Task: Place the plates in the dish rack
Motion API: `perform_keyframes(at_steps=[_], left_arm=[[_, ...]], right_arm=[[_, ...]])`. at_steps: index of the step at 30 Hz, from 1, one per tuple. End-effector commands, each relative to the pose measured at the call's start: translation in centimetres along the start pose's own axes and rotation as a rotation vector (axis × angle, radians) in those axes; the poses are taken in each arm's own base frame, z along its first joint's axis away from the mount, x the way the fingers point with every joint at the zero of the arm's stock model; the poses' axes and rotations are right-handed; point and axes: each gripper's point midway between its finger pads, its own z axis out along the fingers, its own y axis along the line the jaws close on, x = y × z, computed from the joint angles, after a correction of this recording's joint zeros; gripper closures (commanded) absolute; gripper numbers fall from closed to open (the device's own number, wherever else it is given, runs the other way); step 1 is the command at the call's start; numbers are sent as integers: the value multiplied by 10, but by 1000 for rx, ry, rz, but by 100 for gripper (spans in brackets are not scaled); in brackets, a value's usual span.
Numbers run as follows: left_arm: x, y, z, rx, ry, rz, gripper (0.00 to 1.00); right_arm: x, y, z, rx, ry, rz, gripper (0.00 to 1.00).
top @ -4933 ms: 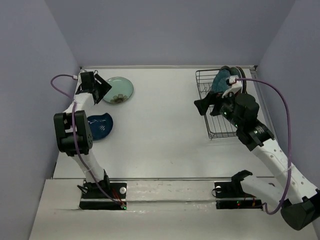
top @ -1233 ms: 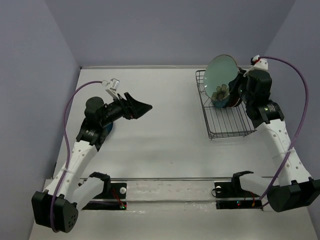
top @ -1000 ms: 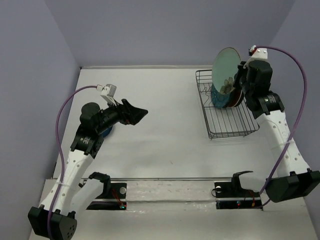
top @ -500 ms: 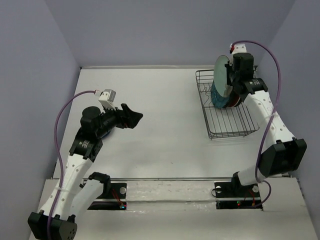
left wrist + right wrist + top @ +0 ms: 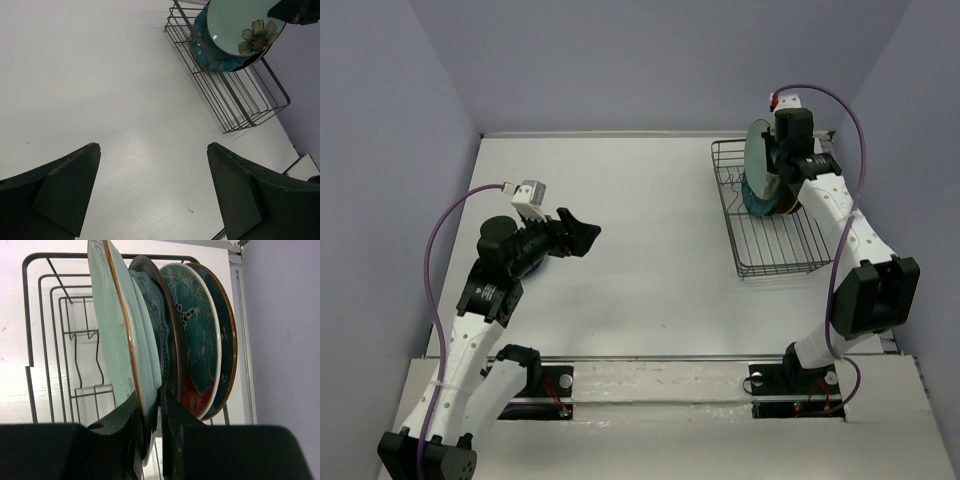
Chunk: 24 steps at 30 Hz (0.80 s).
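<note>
My right gripper [image 5: 150, 410] is shut on the upper rim of a mint green plate [image 5: 112, 325] with a brown edge and a flower print [image 5: 235, 25]. The plate stands on edge over the far end of the black wire dish rack [image 5: 780, 240], close against several plates standing there: a scalloped teal one [image 5: 150, 310], a teal and red one [image 5: 197, 340] and a dark blue one [image 5: 229, 340]. My left gripper [image 5: 582, 235] hangs open and empty above the table's left half. A dark blue plate [image 5: 532, 264] lies mostly hidden under the left arm.
The near half of the dish rack [image 5: 240, 105] holds no plates, only bare wires and tines [image 5: 75, 340]. The purple side wall [image 5: 285, 340] stands just right of the rack. Both arm bases sit on the rail [image 5: 660, 385] at the near edge.
The right arm has turned the mint plate upright and brought it back against the plates in the rack. The left arm has drawn back a little toward the left, still open.
</note>
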Motion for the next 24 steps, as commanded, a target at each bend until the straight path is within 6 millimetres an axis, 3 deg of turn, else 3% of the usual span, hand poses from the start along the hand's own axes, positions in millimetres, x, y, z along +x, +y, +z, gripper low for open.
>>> perform_keyframes(at_steps=[1,24], left_arm=[[-5,-1,-1,12,-24,20,1],[-5,14,3,-55,-29,-9,1]], right_arm=[[-61,-14,-10,44,-218,102,93],[-16,28,30,-66,-125,184,93]])
